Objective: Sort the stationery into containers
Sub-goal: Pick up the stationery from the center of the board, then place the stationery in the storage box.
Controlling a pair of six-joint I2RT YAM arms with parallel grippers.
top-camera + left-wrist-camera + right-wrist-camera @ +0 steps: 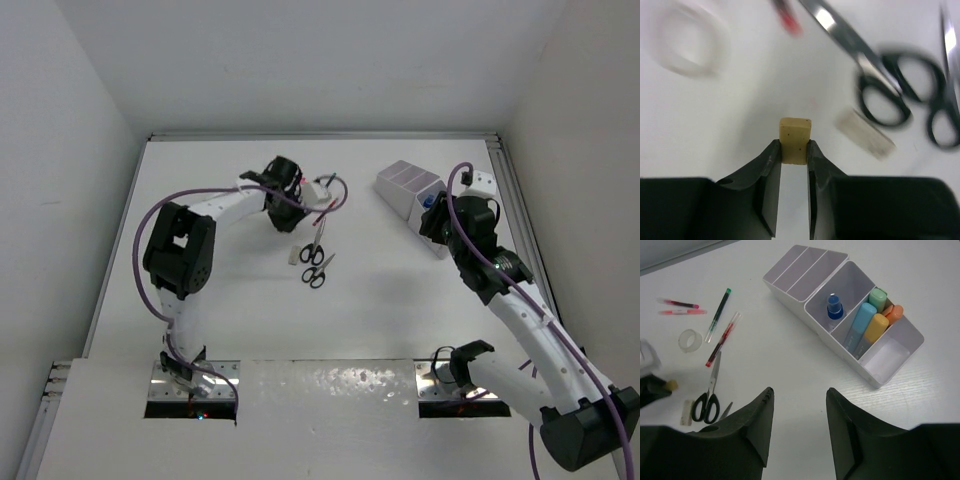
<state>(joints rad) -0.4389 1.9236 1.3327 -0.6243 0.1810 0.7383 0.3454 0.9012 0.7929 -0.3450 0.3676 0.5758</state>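
My left gripper [794, 144] is shut on a beige eraser [795, 139] and holds it above the table, near two black-handled scissors [885, 95] and a second pale eraser [866, 134]. A white tape ring [685, 45] lies at upper left. My right gripper [799, 392] is open and empty, above bare table short of the white organiser [815, 287]. In the organiser stand a blue-capped bottle [834, 306] and pastel highlighters [866, 325]. Red and green pens [720, 330] lie left of it. In the top view the left gripper [283, 215] is mid-table, the right [432, 218] by the organiser [408, 186].
The scissors [316, 262] and the pale eraser [292, 254] lie mid-table in the top view. The tape ring [690, 340] and two pink pens [680, 307] lie at the far left of the right wrist view. The organiser's end compartment [887, 357] holds nothing.
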